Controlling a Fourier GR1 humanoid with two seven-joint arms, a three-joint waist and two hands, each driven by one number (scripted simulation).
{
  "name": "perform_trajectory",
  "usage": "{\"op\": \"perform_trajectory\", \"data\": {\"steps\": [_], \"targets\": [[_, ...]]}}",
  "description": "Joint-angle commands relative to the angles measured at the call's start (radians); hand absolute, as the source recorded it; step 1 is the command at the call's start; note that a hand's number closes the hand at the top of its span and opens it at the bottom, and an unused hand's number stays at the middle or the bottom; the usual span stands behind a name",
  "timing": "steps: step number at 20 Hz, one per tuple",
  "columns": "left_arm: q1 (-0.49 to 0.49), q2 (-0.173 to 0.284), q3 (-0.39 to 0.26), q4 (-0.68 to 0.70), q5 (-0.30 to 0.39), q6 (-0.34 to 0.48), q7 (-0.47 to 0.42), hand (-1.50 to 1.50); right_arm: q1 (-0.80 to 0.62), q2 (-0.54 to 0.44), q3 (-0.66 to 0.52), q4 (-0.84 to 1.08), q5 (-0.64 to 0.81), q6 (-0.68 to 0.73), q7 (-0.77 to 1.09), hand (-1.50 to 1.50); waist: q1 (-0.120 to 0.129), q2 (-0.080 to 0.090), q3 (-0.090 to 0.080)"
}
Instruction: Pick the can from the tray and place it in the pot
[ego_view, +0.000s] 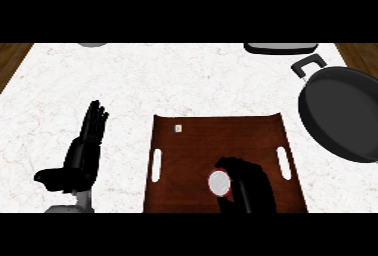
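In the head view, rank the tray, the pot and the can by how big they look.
1. tray, largest.
2. pot, smaller, though cut off at the right edge.
3. can, smallest by far; the right hand curled round it hides part.

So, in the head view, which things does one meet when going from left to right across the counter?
Left hand → tray → can → right hand, curled round the can → pot.

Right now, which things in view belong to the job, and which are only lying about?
Belong to the job:
can
tray
pot
right hand, curled round the can

Only lying about:
small label on the tray
grey object at the far edge
left hand, resting open
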Motion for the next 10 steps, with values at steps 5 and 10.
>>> {"op": "perform_trajectory", "data": {"steps": [5,10], "targets": [[0.003,-0.008,-0.016,-0.024,-0.011,-0.001,-0.009,0.0,-0.206,0.026,-0.419,0.114,-0.052,0.052,0.33,1.5,0.015,0.038,0.001],[-0.015,-0.014,-0.022,-0.041,-0.008,-0.004,-0.011,0.0,-0.335,0.011,-0.622,0.198,-0.013,0.09,0.556,1.5,0.047,0.058,-0.003]]}}
